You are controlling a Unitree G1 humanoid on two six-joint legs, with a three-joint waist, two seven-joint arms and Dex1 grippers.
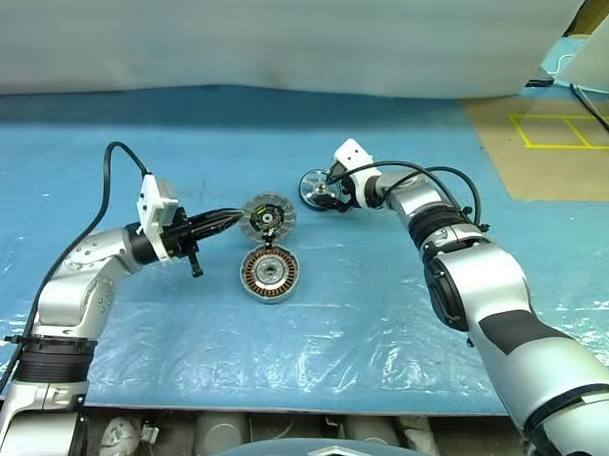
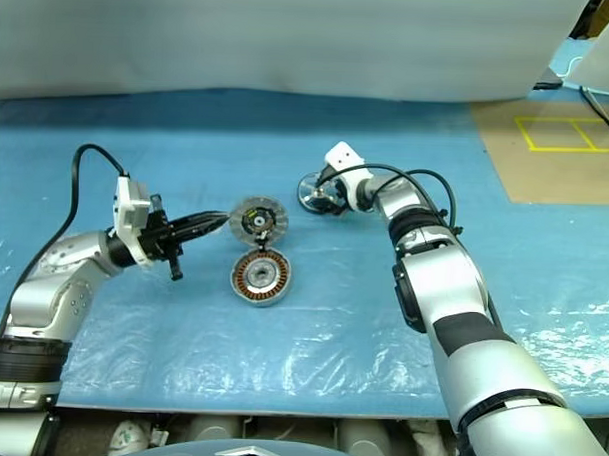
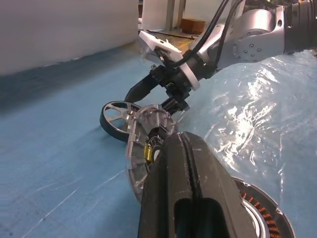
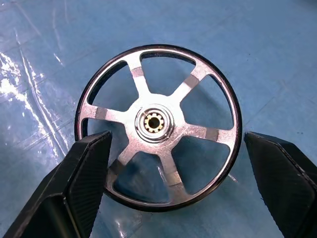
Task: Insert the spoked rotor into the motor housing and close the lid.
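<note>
The motor housing [image 1: 270,274], a low grey shell with copper windings, lies on the blue sheet in the middle. Just behind and above it, my left gripper [image 1: 235,218] is shut just beside the edge of the lid [image 1: 268,217], a silvery ribbed disc tilted up on edge. Farther back and to the right the spoked rotor [image 4: 158,126] lies flat on the sheet, with its black rim, silvery spokes and hub. My right gripper [image 4: 176,141] points down at the rotor and stands open, one finger on each side of its rim, touching nothing.
A wrinkled blue plastic sheet [image 1: 180,364] covers the table, whose front edge is near me. A white curtain [image 1: 241,36] closes off the back. A brown board with yellow tape [image 1: 558,132] lies at the back right. Black cables trail from both wrists.
</note>
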